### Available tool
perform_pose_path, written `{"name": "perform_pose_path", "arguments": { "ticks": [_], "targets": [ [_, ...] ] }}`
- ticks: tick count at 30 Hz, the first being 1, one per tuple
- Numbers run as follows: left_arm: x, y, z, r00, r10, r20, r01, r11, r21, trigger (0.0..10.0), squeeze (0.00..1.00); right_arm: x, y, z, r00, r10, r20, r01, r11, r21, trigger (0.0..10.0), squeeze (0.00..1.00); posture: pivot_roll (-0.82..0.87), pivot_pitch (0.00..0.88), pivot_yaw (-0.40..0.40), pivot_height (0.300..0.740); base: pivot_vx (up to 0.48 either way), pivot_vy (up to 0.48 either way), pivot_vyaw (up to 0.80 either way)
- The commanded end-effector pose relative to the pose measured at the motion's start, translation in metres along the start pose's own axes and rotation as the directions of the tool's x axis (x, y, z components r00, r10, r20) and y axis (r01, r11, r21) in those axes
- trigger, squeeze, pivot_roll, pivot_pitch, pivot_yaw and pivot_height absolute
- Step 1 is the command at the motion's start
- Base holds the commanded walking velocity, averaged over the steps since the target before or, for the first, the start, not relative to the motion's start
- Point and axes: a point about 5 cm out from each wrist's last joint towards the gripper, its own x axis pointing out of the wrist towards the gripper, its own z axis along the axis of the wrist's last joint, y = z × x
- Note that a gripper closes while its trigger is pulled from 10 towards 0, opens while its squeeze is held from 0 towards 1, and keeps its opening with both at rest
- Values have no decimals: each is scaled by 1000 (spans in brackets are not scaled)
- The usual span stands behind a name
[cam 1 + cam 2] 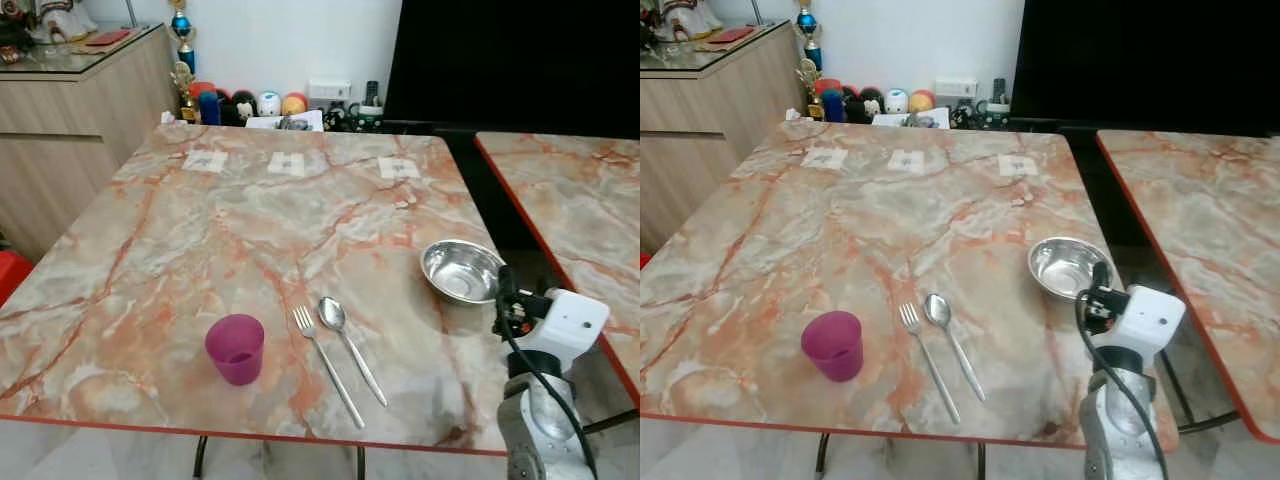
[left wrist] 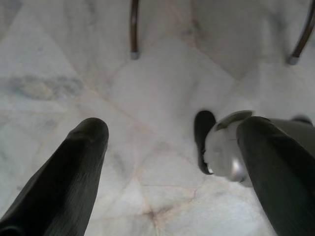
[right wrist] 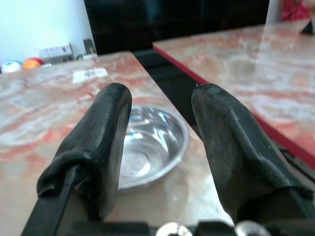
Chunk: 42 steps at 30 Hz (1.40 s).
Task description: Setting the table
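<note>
A steel bowl (image 1: 462,270) sits upright near the right edge of the marble table (image 1: 200,230). A fork (image 1: 325,365) and a spoon (image 1: 350,345) lie side by side near the front edge, with a purple cup (image 1: 236,348) standing to their left. My right gripper (image 3: 162,96) is open just in front of the bowl (image 3: 152,142), pointing at its near rim and holding nothing. From the head views the right wrist (image 1: 562,320) hovers at the table's front right corner. My left gripper (image 2: 174,130) hangs open over the floor.
A second marble table (image 1: 580,200) stands to the right across a dark gap. Three paper labels (image 1: 286,163) lie at the table's far side. A wooden cabinet (image 1: 70,110) is at the left, and toys (image 1: 250,103) line the back wall.
</note>
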Motion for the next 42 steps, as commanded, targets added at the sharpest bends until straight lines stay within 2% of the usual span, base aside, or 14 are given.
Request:
{"name": "perform_pose_path", "arguments": {
  "ticks": [1,6,10,11,12,13,16,19,23,30,33,35,42],
  "targets": [
    [-3,-1,-12,999,-4,-40,4,1000,-3,10000,0,2,-8,-6,999,-28,-36,27,1000,-14,10000,0,-25,80,-25,740,0,0,0],
    [-4,-2,-13,999,-7,-44,7,1000,-4,10000,0,9,-6,-5,998,-42,-43,42,999,4,10000,0,-27,83,-23,740,0,0,0],
    [-5,-3,-17,998,-8,-54,8,1000,-4,10000,0,28,-8,-4,993,-90,-77,95,993,69,10000,0,-28,91,-17,740,0,0,0],
    [-5,-3,-17,998,-8,-54,8,1000,-4,10000,0,28,-8,-4,993,-90,-77,95,993,69,10000,0,-28,91,-17,740,0,0,0],
    [-5,-4,-17,998,-8,-56,8,1000,-4,10000,0,36,-8,-4,988,-113,-104,124,987,105,10000,0,-29,92,-15,740,0,0,0],
    [-5,-4,-17,998,-8,-58,8,1000,-5,10000,0,45,-6,-7,980,-124,-158,147,979,141,10000,0,-34,97,-8,740,0,0,0],
    [-5,-4,-18,998,-11,-62,11,1000,0,10000,0,58,-2,-9,971,-146,-191,185,960,211,10000,0,-34,97,-8,740,0,0,0],
    [-5,-4,-17,998,-10,-61,10,1000,1,10000,0,68,2,-13,960,-148,-240,195,963,184,10000,0,-34,97,-8,740,0,0,0],
    [-4,-3,-15,998,-7,-56,7,1000,1,10000,0,79,12,-12,959,-111,-262,185,944,274,10000,0,-11,84,-7,740,0,0,0],
    [-4,-1,-14,998,-5,-57,6,1000,14,10000,0,83,20,-18,950,-103,-294,195,932,305,10000,0,-1,73,2,740,0,0,0],
    [-4,0,-14,998,-2,-55,3,1000,16,10000,0,82,19,-24,943,-101,-319,200,934,295,10000,0,-1,73,2,740,0,0,0],
    [-4,3,-14,998,4,-55,-2,1000,19,10000,0,82,17,-31,928,-106,-358,230,917,325,10000,0,6,67,2,740,0,0,0],
    [-5,6,-15,998,6,-60,-4,999,32,10000,0,84,18,-31,930,-98,-353,219,921,321,10000,0,10,52,8,740,0,0,0]
  ]
}}
